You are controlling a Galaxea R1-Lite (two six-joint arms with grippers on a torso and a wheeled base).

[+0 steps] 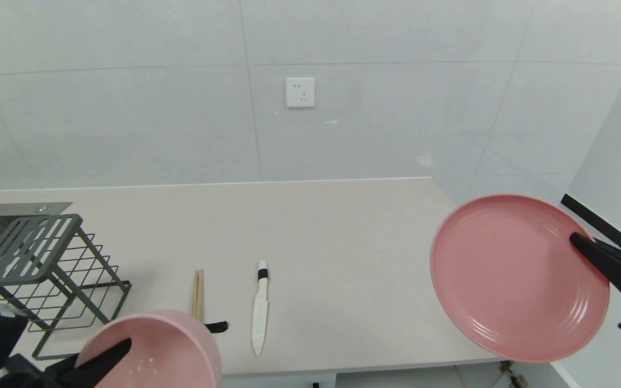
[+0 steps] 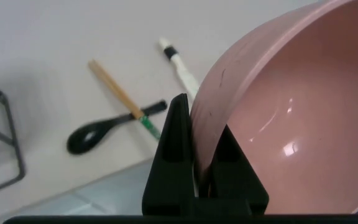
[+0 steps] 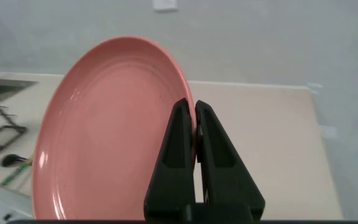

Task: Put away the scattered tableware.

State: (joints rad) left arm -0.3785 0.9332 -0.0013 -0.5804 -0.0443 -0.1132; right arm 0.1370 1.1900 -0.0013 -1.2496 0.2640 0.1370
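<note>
Right pincer [image 3: 196, 118] is clamped on the rim of the round pink ridged plate [image 1: 510, 275]. The plate is tilted in the air, off the right end of the pale tabletop [image 1: 343, 226].

Left pincer [image 2: 197, 124] is closed on the wall of the deep pink bowl [image 2: 291, 112], one finger inside and one outside. It sits low at the front-left, near the dark wire rack [image 1: 35, 258].

Both pieces look like light, stiff, glossy plastic. An edge pinch could let them pivot or slip, so I'd go slow and avoid jerks. They don't look fragile.

Lying on the tabletop:
- **Wooden chopsticks [image 1: 198, 293]:** thin and flat, so a fiddly pick. I'd pinch both at mid-length.
- **White knife with a black band [image 1: 260, 307]:** take it at the banded handle end.
- **Black spoon [image 2: 98, 130]:** it touches the chopsticks. Grab it by the handle.
</note>
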